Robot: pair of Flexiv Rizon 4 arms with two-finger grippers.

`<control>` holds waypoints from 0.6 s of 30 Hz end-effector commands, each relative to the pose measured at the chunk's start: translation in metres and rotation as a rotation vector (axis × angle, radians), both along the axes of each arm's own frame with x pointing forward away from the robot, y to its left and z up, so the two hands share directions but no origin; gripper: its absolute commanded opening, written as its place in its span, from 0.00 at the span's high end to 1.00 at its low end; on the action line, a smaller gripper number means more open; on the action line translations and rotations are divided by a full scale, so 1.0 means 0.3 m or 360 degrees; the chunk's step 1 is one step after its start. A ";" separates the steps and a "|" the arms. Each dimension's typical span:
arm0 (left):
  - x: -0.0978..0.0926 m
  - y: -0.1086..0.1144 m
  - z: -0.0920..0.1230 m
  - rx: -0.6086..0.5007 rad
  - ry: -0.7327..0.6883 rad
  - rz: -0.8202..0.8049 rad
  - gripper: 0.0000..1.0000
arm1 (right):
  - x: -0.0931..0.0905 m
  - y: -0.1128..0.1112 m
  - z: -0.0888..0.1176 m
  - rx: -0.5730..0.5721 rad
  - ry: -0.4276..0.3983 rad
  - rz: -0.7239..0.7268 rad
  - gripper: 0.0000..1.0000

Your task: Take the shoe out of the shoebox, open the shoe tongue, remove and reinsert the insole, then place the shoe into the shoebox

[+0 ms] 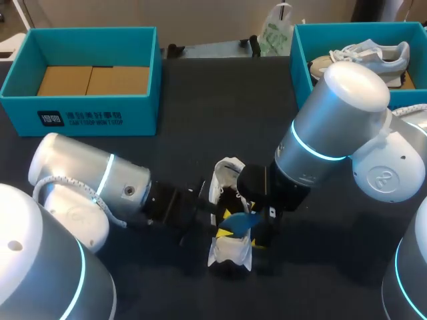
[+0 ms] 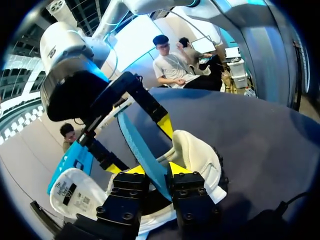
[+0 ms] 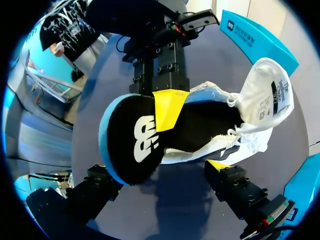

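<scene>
A white shoe (image 1: 229, 175) lies in the middle of the dark table, its tongue (image 3: 267, 97) folded back. The insole (image 1: 241, 220), black on top with a blue underside, sticks up out of the shoe opening. My left gripper (image 1: 224, 231) comes in from the left and is shut on it: in the left wrist view the insole (image 2: 141, 145) runs edge-on between the two yellow tips (image 2: 156, 170). One left fingertip (image 3: 167, 107) presses on the insole's black face (image 3: 132, 145). My right gripper (image 3: 160, 172) stands wide open around the insole's free end.
A teal shoebox (image 1: 80, 110) lined with cardboard stands at the back left. A second teal box (image 1: 298, 57) at the back right holds another sneaker (image 1: 367, 57). A white plastic bag (image 1: 273, 30) sits at the far edge.
</scene>
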State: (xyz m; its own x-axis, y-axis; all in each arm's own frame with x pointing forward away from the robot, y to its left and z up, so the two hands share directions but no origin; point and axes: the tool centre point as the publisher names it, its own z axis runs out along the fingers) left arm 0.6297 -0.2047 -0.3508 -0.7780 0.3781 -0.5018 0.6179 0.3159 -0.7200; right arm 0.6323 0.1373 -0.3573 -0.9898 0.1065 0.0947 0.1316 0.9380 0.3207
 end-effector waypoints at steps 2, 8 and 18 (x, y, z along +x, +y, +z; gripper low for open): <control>0.005 -0.014 -0.029 0.0074 -0.0007 -0.0007 1.00 | -0.002 0.002 -0.003 0.0000 -0.0002 -0.0001 0.00; 0.044 -0.009 -0.047 -0.0055 -0.0174 -0.0064 1.00 | -0.002 0.002 -0.003 0.0000 -0.0002 -0.0001 0.00; 0.090 -0.030 -0.070 -0.0029 -0.0579 -0.0173 1.00 | -0.002 0.002 -0.003 0.0000 -0.0002 -0.0001 0.00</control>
State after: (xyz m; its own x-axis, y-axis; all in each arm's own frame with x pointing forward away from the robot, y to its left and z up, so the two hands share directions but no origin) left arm 0.6560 -0.2092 -0.3643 -0.5120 0.4357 -0.7403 0.8573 0.2053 -0.4721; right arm 0.6323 0.1374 -0.3573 -0.9898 0.1064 0.0947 0.1315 0.9380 0.3207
